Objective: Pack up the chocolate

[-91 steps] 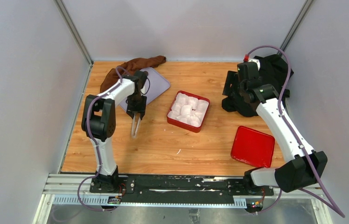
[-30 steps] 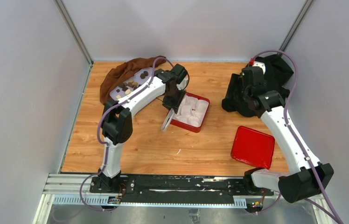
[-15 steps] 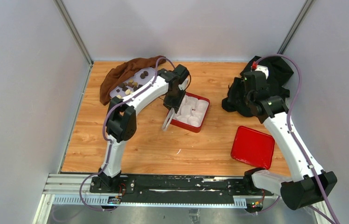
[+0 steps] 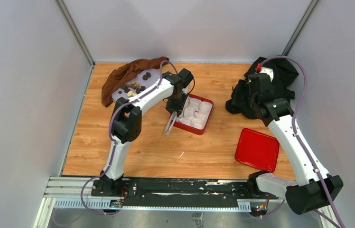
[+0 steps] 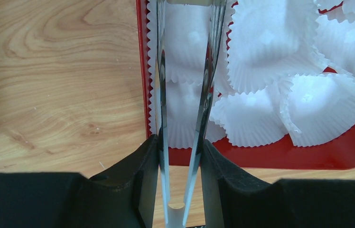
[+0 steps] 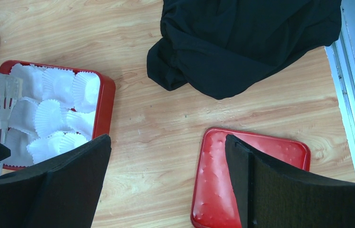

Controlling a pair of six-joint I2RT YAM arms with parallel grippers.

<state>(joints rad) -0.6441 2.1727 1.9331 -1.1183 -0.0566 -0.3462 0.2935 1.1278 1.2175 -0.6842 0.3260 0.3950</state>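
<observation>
The chocolate (image 4: 133, 87), small dark and tan pieces, lies on a grey tray (image 4: 115, 97) at the back left. My left gripper (image 5: 180, 142) is shut on metal tongs (image 5: 162, 95) and hangs at the left edge of a red box (image 4: 189, 128). The tongs (image 4: 169, 126) reach over white paper cups (image 5: 318, 104) in the box. Their tips run out of the left wrist view at its top. The tong tips (image 6: 0, 88) hold a tan piece of chocolate. My right gripper (image 6: 168, 185) is open, high above bare wood.
A red lid (image 4: 257, 148) lies flat at the right front. A black cloth (image 6: 242, 42) is heaped at the back right and a brown cloth (image 4: 128, 70) behind the tray. Grey walls close in on three sides.
Three seconds ago the left gripper was near the tray; it has carried the tongs right to the box and barely shifted in the last second. The right wrist drew back.
</observation>
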